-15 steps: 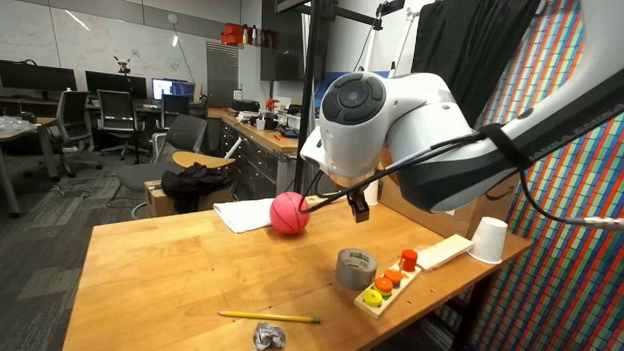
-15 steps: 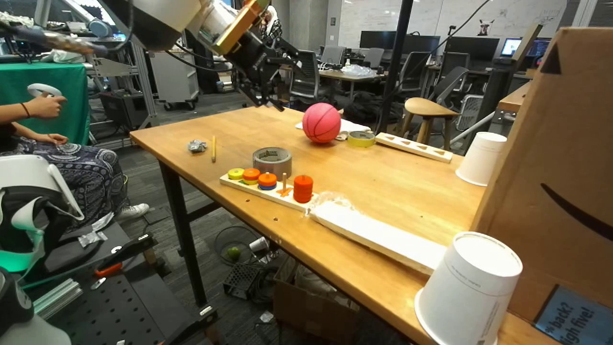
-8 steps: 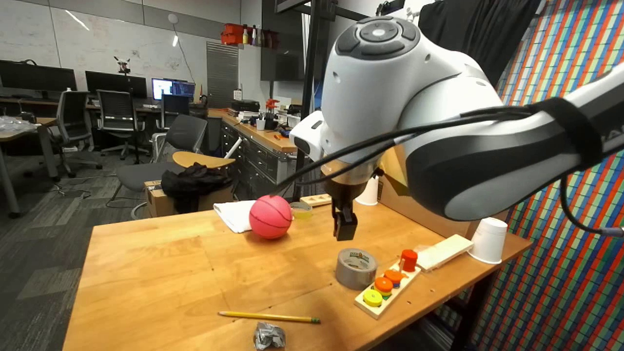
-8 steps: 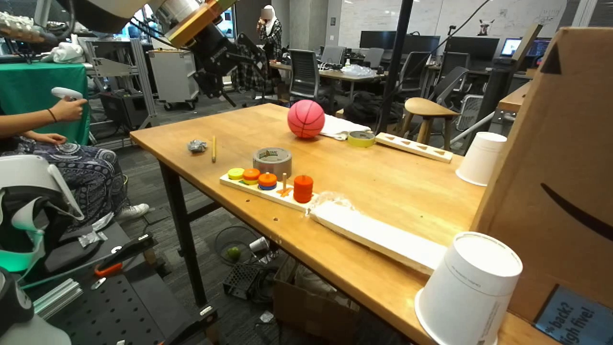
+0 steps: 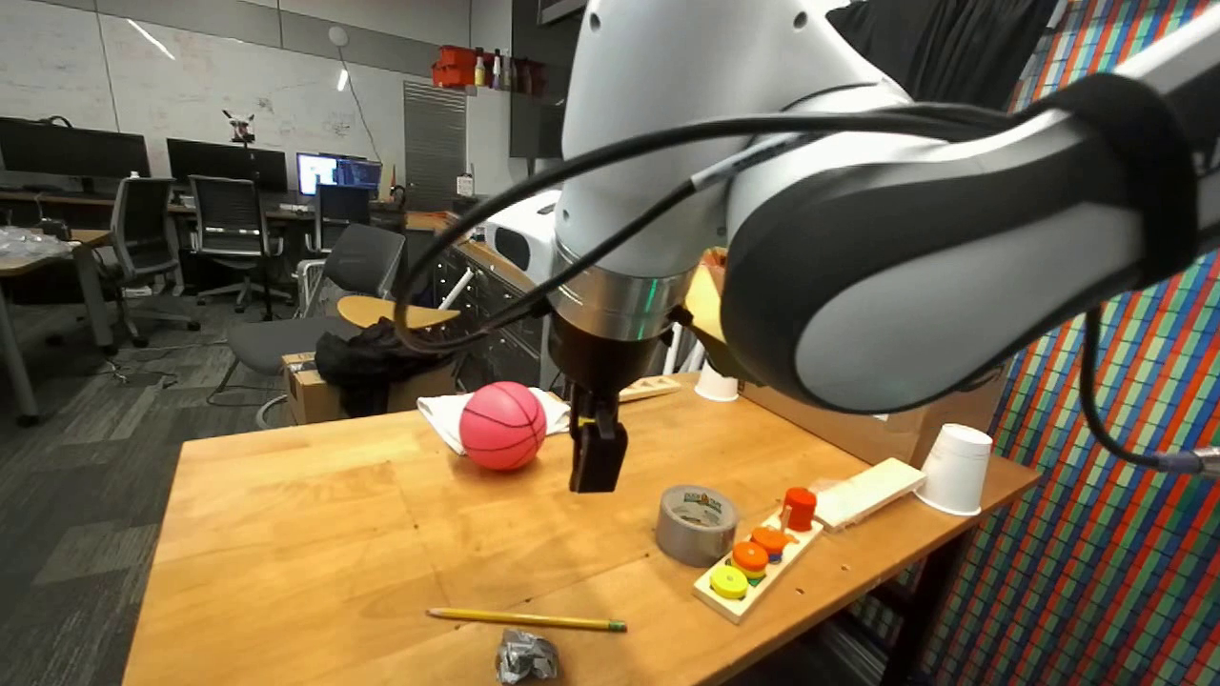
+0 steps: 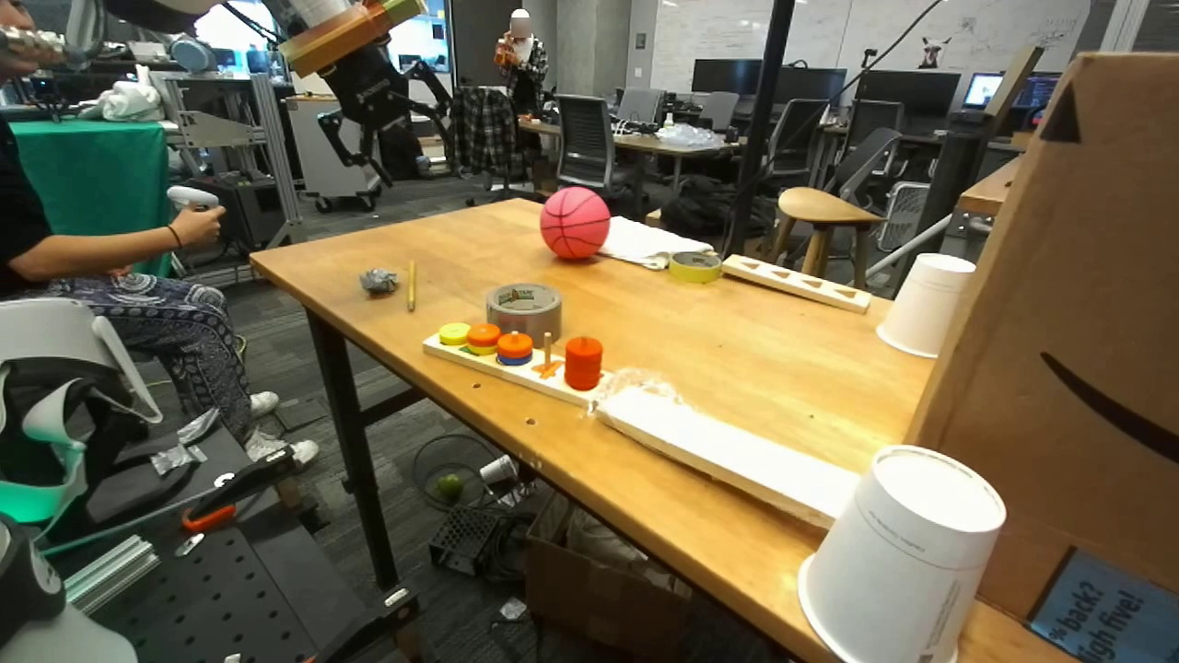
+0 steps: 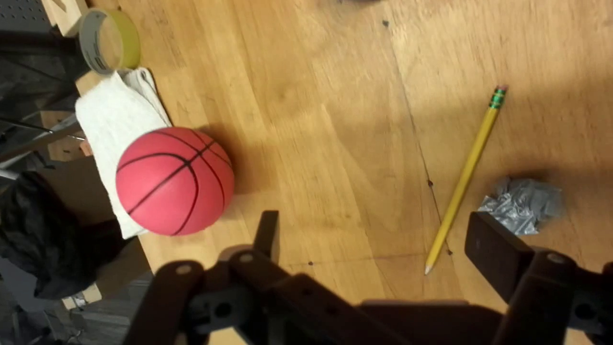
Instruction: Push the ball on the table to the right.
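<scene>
Pink basketball [image 5: 502, 426] near the far edge of the tabletop [image 5: 315, 514]; roll-off is the main risk

In an exterior view: basketball rests on or against the white cloth [image 5: 442, 419], can't tell which. Round, so too hard a shove probably sends it over that edge. Duct tape roll [image 5: 684, 538] stands nearer the camera; a low, wide sweep could clip it.

In an exterior view: yellow tape roll [image 6: 693, 274] lies just past the cloth. Basketball pushed that way may bunch the cloth or hang up on the roll. "Right" is ambiguous too; confirm whose right before pushing.

Wrist view: end effector [image 7: 373, 232] is spread wide, holding nothing, no contact seen. Basketball sits outside the gap, apart from the nearer finger. Pencil [image 7: 463, 182] shows between the fingers but lies below on the tabletop. If one finger hits off-centre, expect the basketball to squirt sideways.
</scene>
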